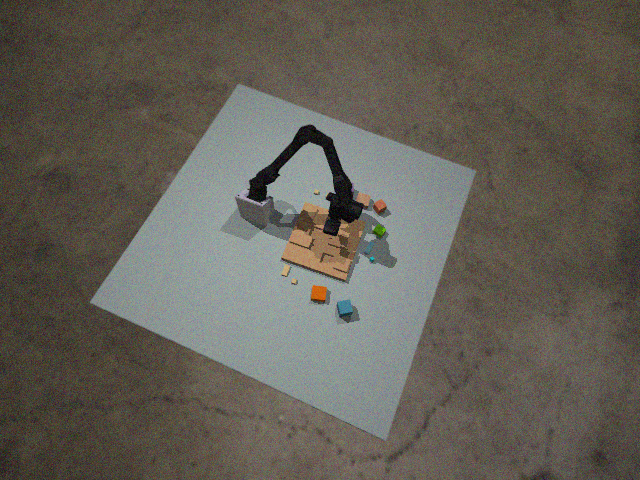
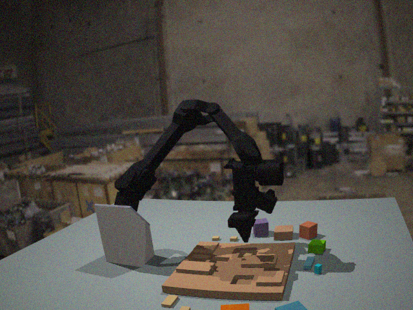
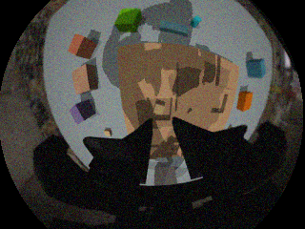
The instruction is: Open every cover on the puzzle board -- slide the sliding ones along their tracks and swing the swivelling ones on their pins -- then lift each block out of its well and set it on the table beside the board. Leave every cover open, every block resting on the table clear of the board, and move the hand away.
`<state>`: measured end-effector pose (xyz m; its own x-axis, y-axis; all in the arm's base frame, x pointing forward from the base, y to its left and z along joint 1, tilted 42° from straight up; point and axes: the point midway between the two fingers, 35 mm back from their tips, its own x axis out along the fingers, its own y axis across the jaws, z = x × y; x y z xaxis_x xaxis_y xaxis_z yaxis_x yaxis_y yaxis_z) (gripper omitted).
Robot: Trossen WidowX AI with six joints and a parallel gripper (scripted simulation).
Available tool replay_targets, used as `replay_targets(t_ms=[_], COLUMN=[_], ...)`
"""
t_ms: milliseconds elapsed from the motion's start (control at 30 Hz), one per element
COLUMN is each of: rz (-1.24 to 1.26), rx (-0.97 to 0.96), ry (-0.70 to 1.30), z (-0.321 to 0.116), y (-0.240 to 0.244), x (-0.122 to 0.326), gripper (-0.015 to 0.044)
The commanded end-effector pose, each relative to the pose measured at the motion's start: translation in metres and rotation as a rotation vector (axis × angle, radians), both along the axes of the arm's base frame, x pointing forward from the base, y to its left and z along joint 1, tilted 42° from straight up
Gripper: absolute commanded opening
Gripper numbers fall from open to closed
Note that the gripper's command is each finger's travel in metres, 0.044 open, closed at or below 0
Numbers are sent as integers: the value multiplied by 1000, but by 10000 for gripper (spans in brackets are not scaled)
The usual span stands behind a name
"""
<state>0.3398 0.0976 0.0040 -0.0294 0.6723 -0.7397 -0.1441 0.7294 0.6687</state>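
Note:
The wooden puzzle board [image 1: 310,262] [image 2: 213,287] lies flat. My gripper [image 2: 246,241] [image 3: 162,120] is partly open above its far half, with nothing visible between the fingertips. Raised wooden covers include one at the left [image 2: 195,267], one at the near right [image 2: 270,278] and one near the middle [image 2: 255,263]. A dark L-shaped recess [image 2: 242,278] shows beside the near-right cover. Shadow hides whether the wells hold blocks, and how far some covers are open. Off the board stand an orange block [image 1: 318,293] [image 3: 244,101] and a blue block [image 1: 344,308] [image 3: 255,68].
Beyond the board stand purple [image 2: 261,228], salmon [image 2: 283,232] and red-orange [image 2: 308,230] blocks. A green block [image 2: 317,247], a flat blue piece [image 2: 309,263] and a small cyan cube [image 2: 317,268] lie at its right. Small yellowish pieces [image 1: 285,270] lie near its edges.

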Motion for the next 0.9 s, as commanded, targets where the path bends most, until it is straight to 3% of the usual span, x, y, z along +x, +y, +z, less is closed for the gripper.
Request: replay_targets(t_ms=[0, 200, 867], rz=[-116, -247, -251], rx=[-8, -13, -12], ry=[102, 221, 225], z=[6, 12, -11], y=[-5, -9, 12], x=[1, 1, -1], gripper=[144, 144, 144])
